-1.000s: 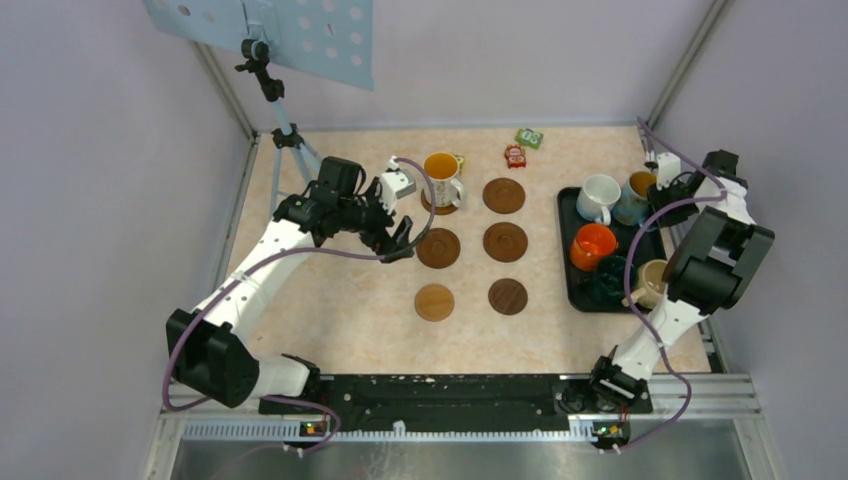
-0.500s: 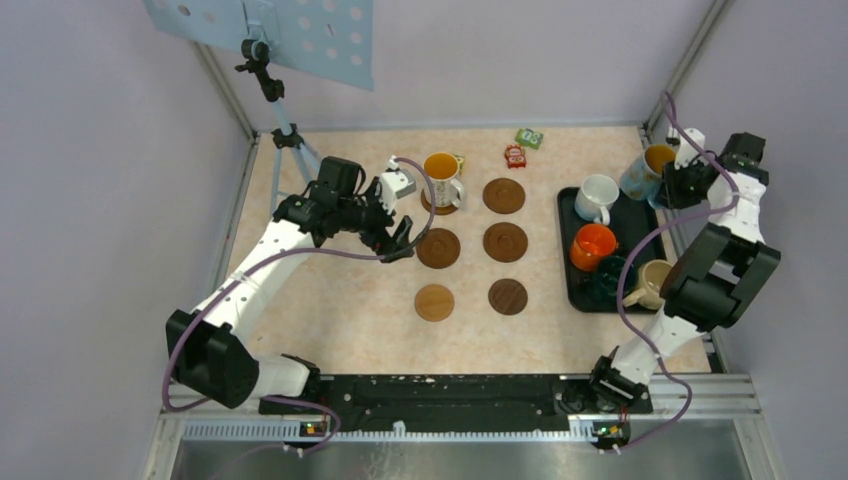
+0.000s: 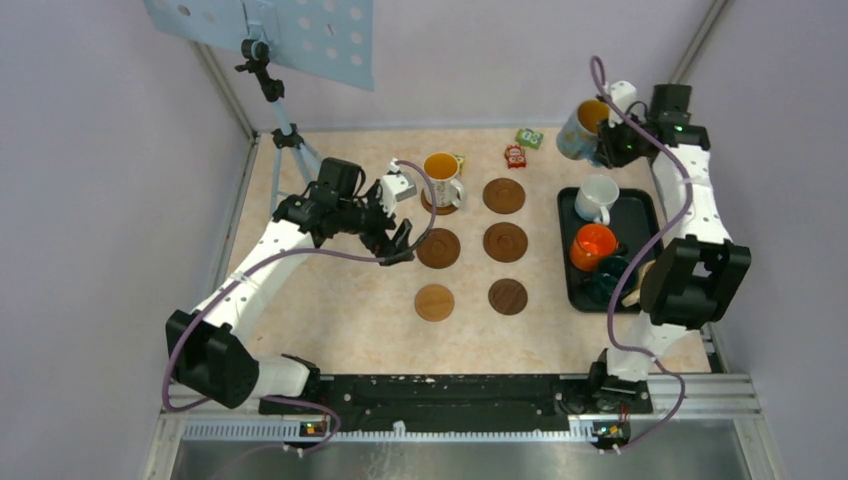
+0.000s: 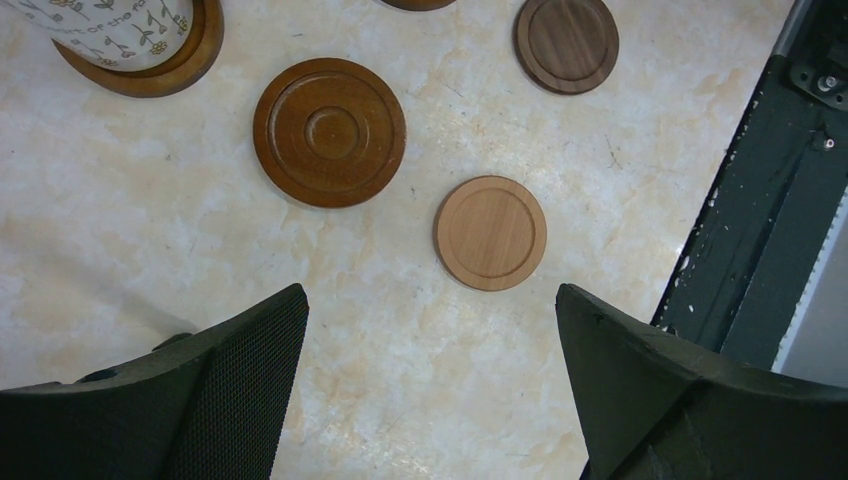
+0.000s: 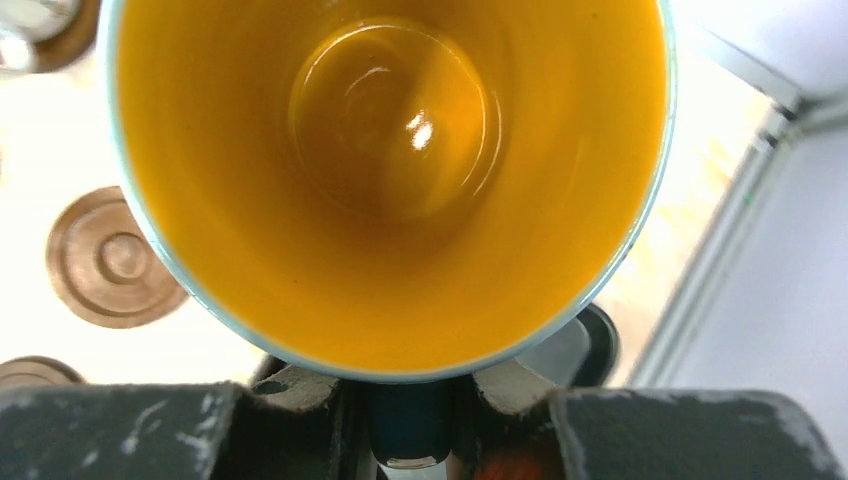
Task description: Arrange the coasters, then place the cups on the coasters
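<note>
- Right gripper (image 3: 608, 142): I read the jaws as clamped on the handle of the light blue mug (image 3: 582, 128). In the right wrist view the handle sits between the two fingers (image 5: 300, 405), and the mug's orange inside fills most of the frame.
- Light blue mug, position: it is held clear of the black tray (image 3: 563, 240), beyond the tray's far edge and near the far right corner of the table (image 3: 340, 310). Its mouth tilts away from vertical.
- Left gripper (image 3: 400, 240): the jaws stand wide apart with nothing between them. The gripper hangs over bare table, just left of the middle-left coaster (image 3: 438, 248).
- Coasters: six discs lie in two columns of three, none touching another. The near-left coaster (image 3: 434, 302) is a lighter brown than the rest. The far-right (image 3: 503, 195), middle-right (image 3: 505, 241) and near-right (image 3: 508, 296) coasters carry nothing.
- Patterned mug (image 3: 441, 175): it stands upright on the far-left coaster (image 4: 190, 60), handle to the right.
- Tray contents I can confirm: the white mug (image 3: 598, 197) at the far end, the orange mug (image 3: 593, 245) in the middle and the dark green mug (image 3: 608, 280) nearer. The right arm hides the tray's right side.
</note>
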